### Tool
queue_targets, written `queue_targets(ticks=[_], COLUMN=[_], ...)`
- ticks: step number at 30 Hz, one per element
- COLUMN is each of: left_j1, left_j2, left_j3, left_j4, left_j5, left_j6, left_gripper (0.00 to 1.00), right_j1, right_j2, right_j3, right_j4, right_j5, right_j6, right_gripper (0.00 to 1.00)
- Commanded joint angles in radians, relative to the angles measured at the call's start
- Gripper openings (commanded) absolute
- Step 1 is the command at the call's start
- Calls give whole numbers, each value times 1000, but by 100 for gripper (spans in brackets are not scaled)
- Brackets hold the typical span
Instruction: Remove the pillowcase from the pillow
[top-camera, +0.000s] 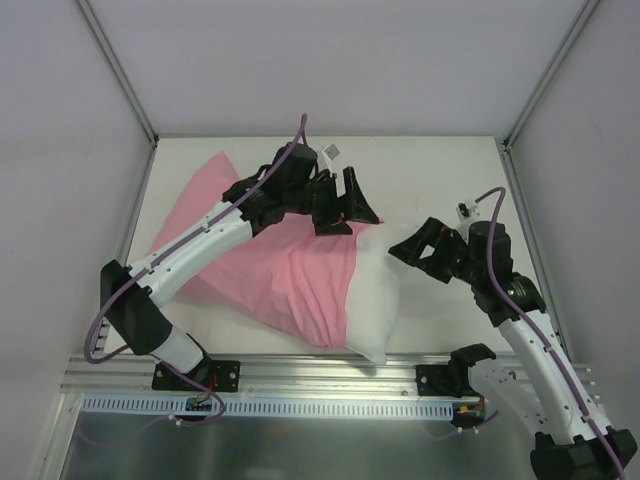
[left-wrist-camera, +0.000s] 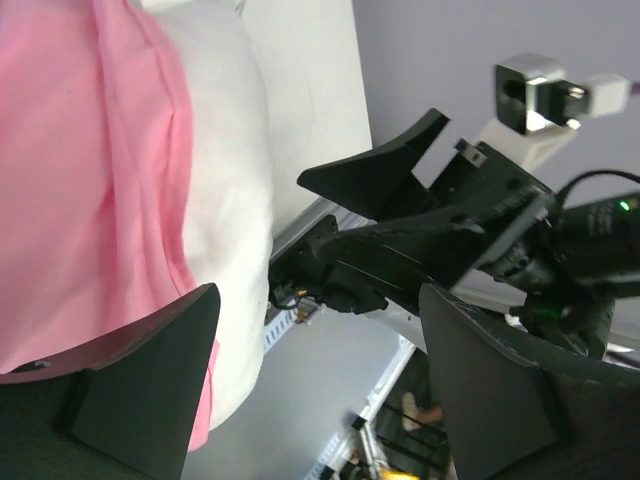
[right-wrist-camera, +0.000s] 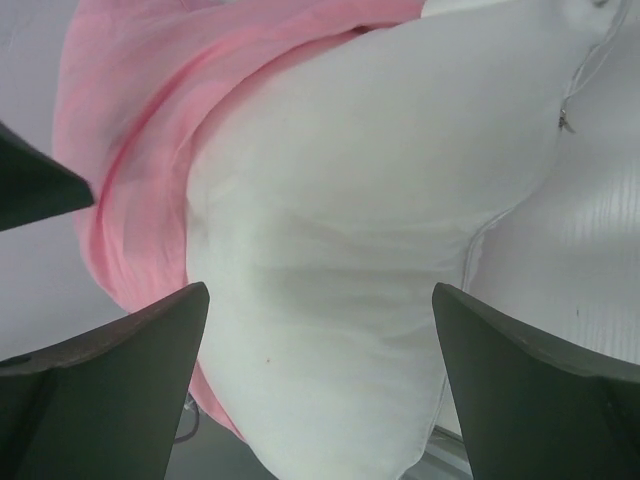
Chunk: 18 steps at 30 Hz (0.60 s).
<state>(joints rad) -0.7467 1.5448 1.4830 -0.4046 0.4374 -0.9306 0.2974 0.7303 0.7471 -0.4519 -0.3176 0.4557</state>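
Pink pillowcase lies across the middle of the counter, bunched in long folds toward the left and far side; white pillow pokes out of its open mouth on the right, one pointed corner reaching the near edge of the counter.

Progress, as a judgement: part-way; the right end of the pillow is bare, the rest sits inside the cover; the whole left portion is yet to be drawn off.

Left gripper hangs over the far side of the cover's mouth, close to where pink meets white; its jaws stand apart with nothing between them; from the left wrist, the pink cloth and the white bulge lie off to the left of the gripper, alongside one finger; touching or not, cannot tell.

Right gripper sits just to the right of the bare pillow end, apart from it in the overhead view; jaws spread wide, holding nothing; from the right wrist, the gripper faces the plump white end, with the pink hem wrapping behind it on the left.

Neither gripper grips cloth or pillow; likely need: one pins the white end, the other takes the pink hem and hauls it leftward; slippery fabric may slide free.
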Motion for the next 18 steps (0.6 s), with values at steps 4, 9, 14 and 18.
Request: queue_targets(ticks=[4, 9, 14, 18], left_j1=[17, 18, -5, -39], left_j2=[-204, -273, -275, -227], left_j3=[68, -38, -222, -256], left_j4=[-150, -355, -358, -355], left_j5=[-152, -430, -401, -420], left_j6=[196, 279, 245, 230], left_gripper=[82, 96, 94, 75], right_j1=[-10, -6, 89, 215], right_j2=[38, 54, 89, 159], right_j3=[87, 77, 31, 3], right_j4=[-90, -114, -44, 31], right_j5=[20, -21, -16, 38], right_j6=[-41, -46, 17, 63], right_gripper=[99, 96, 96, 97])
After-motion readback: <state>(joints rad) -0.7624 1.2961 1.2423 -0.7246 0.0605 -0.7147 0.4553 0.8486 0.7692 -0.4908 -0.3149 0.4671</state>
